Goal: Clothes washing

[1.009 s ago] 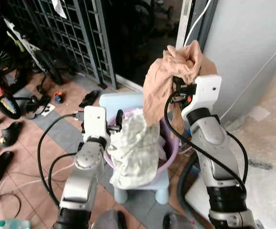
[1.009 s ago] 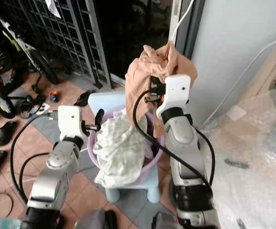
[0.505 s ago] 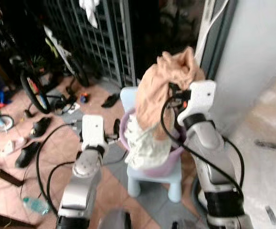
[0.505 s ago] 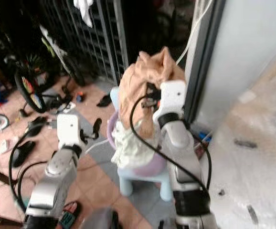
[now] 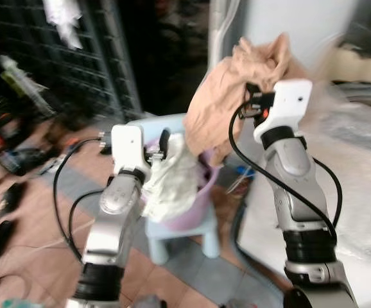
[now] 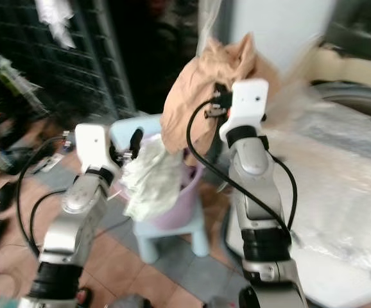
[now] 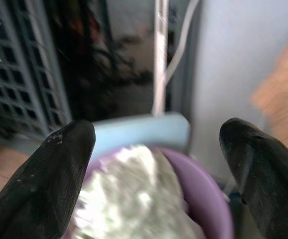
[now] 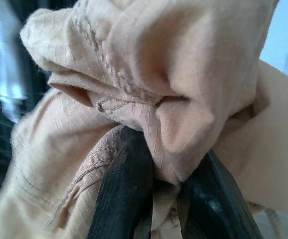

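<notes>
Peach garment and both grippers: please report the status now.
Right gripper shut on peach garment, held high above purple basin. Left gripper open, empty, at basin rim beside pale cloth. Basin on blue stool. Nothing blocking.

No text, label, brand, number or sign can be read anywhere

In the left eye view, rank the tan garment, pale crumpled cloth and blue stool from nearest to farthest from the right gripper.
1. Tan garment: clamped in the right gripper, held high.
2. Pale crumpled cloth: draped over the purple basin, lower left.
3. Blue stool: under the basin.
</notes>
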